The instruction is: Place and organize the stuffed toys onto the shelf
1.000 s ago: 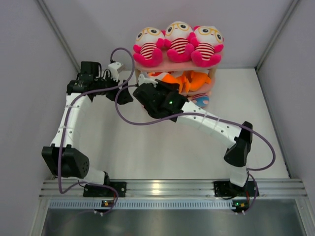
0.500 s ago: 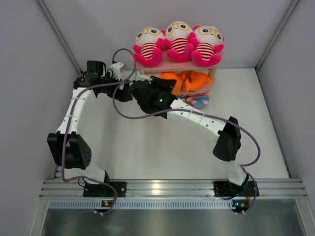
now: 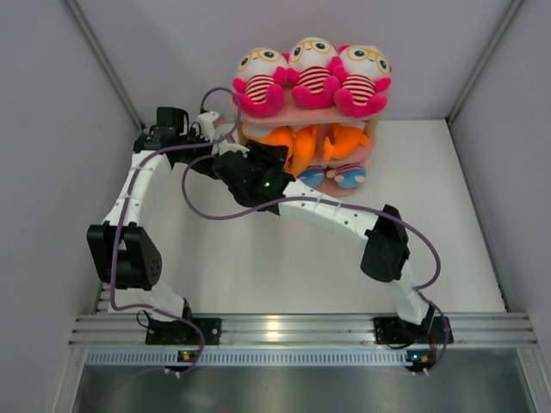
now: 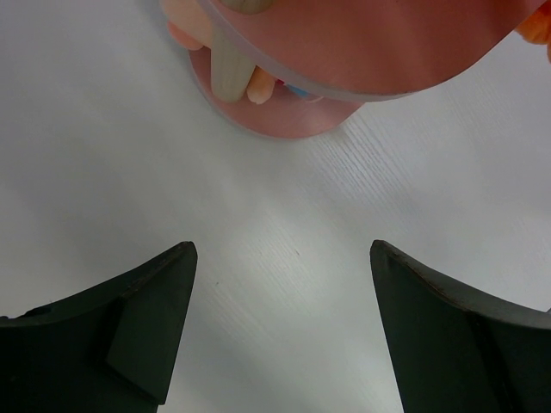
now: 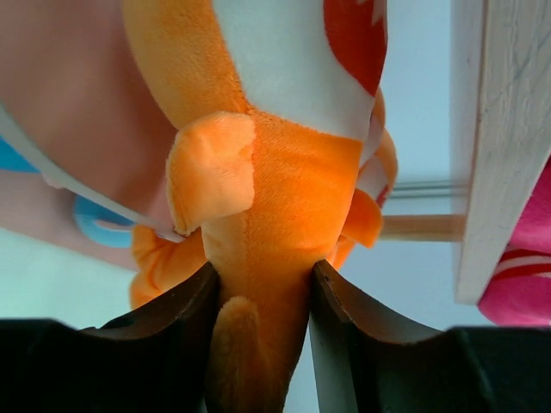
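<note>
The pink shelf [image 3: 297, 117] stands at the back of the table. Three white-faced toys with yellow glasses [image 3: 313, 72] sit in a row on its top board. Orange sharks [image 3: 331, 140] lie on the middle board. Blue-bodied dolls [image 3: 337, 177] lie on the bottom board. My right gripper [image 3: 277, 157] is partly open around an orange shark [image 5: 267, 224] by its tail end, at the left end of the middle board. My left gripper [image 4: 280, 284] is open and empty, above the table beside the shelf's left end [image 4: 284, 120].
A pale wooden post [image 5: 499, 146] stands right of the held shark in the right wrist view. Grey walls close in the white table [image 3: 258, 258] at left, right and back. Purple cables loop from both arms near the shelf.
My right gripper has moved left along the shelf with the shark, uncovering the sharks and dolls on the right. My left arm has shifted slightly toward the shelf.
</note>
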